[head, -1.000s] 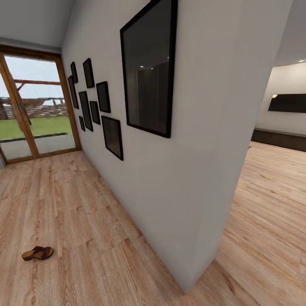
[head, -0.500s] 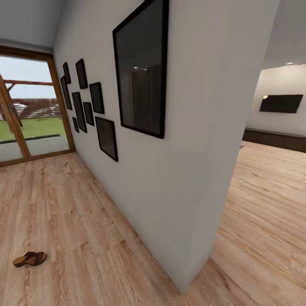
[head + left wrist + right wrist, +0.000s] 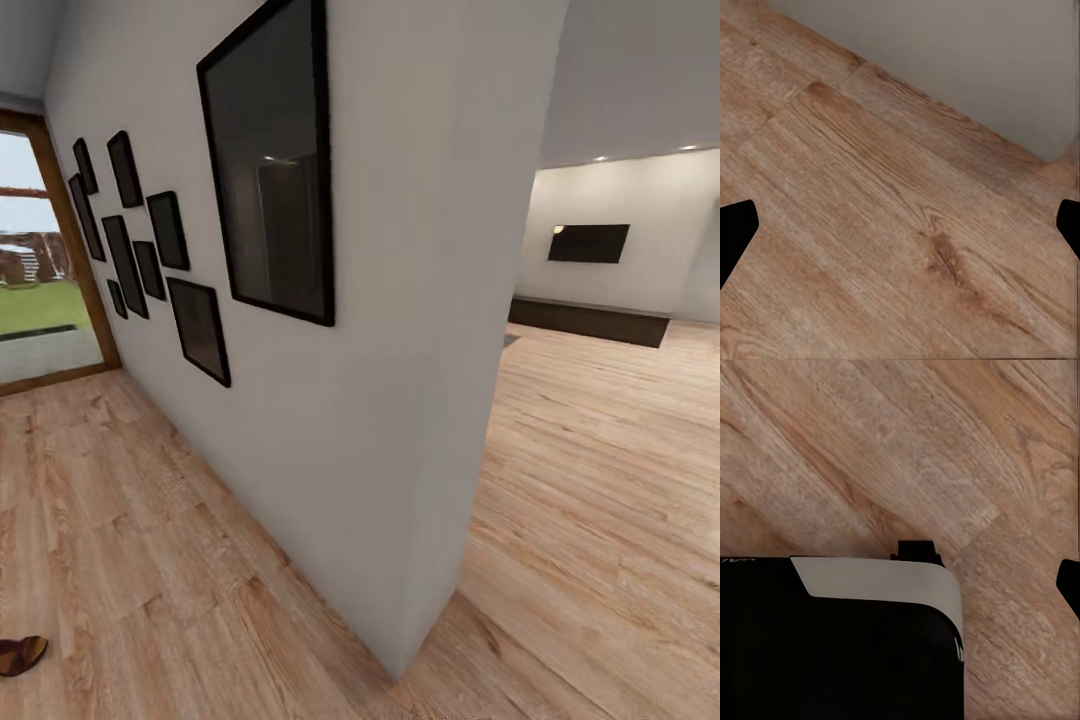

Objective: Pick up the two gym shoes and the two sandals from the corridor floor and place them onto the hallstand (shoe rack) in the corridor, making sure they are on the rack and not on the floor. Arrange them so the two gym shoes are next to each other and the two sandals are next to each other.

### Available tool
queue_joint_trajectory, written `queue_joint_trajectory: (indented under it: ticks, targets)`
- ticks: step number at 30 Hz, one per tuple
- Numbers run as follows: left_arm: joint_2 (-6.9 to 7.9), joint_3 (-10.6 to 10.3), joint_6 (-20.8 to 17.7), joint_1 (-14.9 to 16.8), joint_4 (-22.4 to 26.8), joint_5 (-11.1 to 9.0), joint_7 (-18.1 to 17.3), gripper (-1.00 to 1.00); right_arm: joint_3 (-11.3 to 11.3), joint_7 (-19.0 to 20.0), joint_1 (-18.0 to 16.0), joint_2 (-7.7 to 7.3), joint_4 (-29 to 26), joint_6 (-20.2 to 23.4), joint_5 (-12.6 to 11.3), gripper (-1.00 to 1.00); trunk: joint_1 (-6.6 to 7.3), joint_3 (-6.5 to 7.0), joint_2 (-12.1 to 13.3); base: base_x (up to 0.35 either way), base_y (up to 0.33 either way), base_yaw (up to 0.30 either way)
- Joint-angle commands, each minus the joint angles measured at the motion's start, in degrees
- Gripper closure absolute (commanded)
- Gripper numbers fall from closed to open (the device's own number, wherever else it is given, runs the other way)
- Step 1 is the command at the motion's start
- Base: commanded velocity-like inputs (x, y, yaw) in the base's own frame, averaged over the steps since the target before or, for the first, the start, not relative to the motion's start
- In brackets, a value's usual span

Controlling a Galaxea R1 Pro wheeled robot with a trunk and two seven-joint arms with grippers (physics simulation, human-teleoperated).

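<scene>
1. A single brown sandal (image 3: 18,655) is lying flat on the corridor floor (image 3: 150,560) at the lower left edge of the head view, partly cut off by the frame and well apart from the wall end

2. A pale grey wall (image 3: 400,350) is running down the middle of the head view, carrying one large black-framed picture (image 3: 268,170) and a cluster of smaller black frames (image 3: 140,250) toward a wood-framed glass door (image 3: 45,250) with lawn behind it

3. To the right of the wall end, an open room is showing more plank flooring, a dark low unit (image 3: 590,320) along the far wall and a dark panel (image 3: 588,243) mounted above it

4. The left gripper (image 3: 900,229) is pointing down at bare planks, its two dark fingertips (image 3: 733,236) showing far apart at opposite edges of the left wrist view, jaws spread wide with nothing between them; the base of the grey wall is lying just beyond it

5. In the right wrist view, one dark fingertip (image 3: 1071,585) is peeking in at the edge over wood flooring, beside a black body with a pale grey band (image 3: 881,585); whether the right gripper is open or closed cannot be told
</scene>
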State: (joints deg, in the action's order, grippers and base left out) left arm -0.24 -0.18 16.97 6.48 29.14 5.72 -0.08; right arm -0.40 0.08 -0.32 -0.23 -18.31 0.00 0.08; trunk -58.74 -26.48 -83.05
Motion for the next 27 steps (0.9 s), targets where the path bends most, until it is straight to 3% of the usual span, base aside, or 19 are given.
queue_joint_trajectory:
  ticks: [1, 14, 27]
  targets:
    - [-0.02, 0.1, 0.2, 0.0, -0.3, 0.6, 0.0, -1.0, 0.0, 0.0, 0.0, -0.02, 0.0, 0.0, 0.0, -1.0, 0.01, -0.06, 0.0, -0.151, 0.0, -0.293]
    - [-0.02, 0.1, 0.3, 0.0, -1.2, 0.7, 0.0, -1.0, 0.0, 0.0, 0.0, -0.12, -0.1, 0.0, 0.0, -1.0, 0.01, -0.06, 0.0, -0.31, -0.01, -0.293]
    - [-0.02, 0.0, 0.3, 0.0, -1.2, 0.7, 0.0, -1.0, 0.0, 0.0, 0.0, -0.12, -0.1, 0.0, 0.0, -1.0, 0.01, -0.06, 0.0, -0.32, -0.134, -0.293]
